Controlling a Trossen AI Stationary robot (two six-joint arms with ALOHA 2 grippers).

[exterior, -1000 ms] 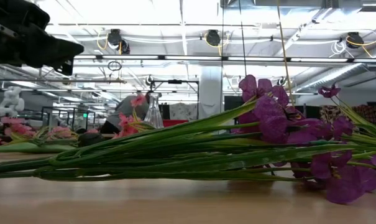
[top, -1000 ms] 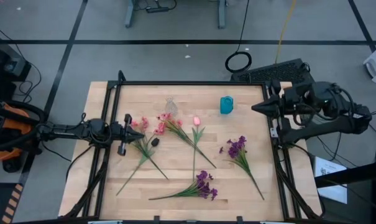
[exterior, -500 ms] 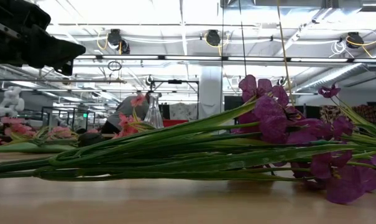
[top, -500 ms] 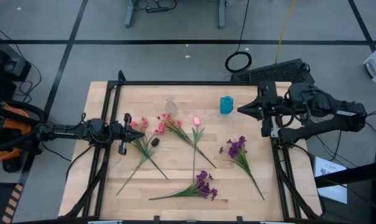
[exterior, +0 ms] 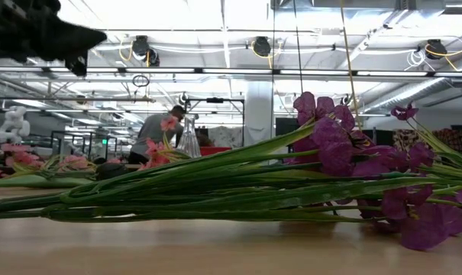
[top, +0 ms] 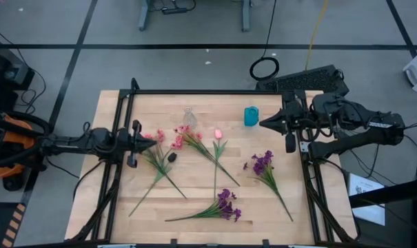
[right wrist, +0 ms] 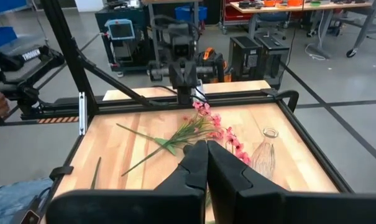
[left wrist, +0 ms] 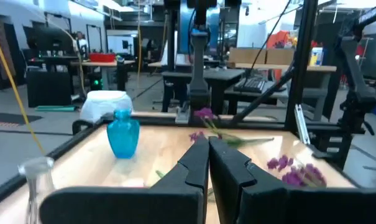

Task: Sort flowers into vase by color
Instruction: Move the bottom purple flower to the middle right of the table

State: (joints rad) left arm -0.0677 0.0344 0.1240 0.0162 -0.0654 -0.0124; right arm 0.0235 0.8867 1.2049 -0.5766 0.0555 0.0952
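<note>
Several flowers lie flat on the wooden table [top: 118, 207]. Two pink sprays [top: 158, 150] [top: 191, 140] and a pink tulip bud [top: 218, 133] are in the middle. Two purple sprays [top: 264, 165] [top: 224, 205] lie nearer the front. A clear glass vase [top: 189, 116] and a blue vase [top: 251, 116] stand upright toward the far edge. My left gripper [top: 151, 140] [left wrist: 207, 148] hovers shut over the left pink spray's blossoms. My right gripper [top: 262, 124] [right wrist: 206, 150] hangs shut in the air just right of the blue vase.
A black metal frame [top: 215, 91] runs along the table's far edge and down both sides. In the low view the flower stems [exterior: 215, 195] fill the foreground, and a person [exterior: 158, 126] stands in the room far behind the table.
My right gripper has moved toward the table's left, nearer the blue vase, and tipped down a little. My left gripper has risen somewhat above the pink spray. Both stay shut. The flowers and vases have kept their places.
</note>
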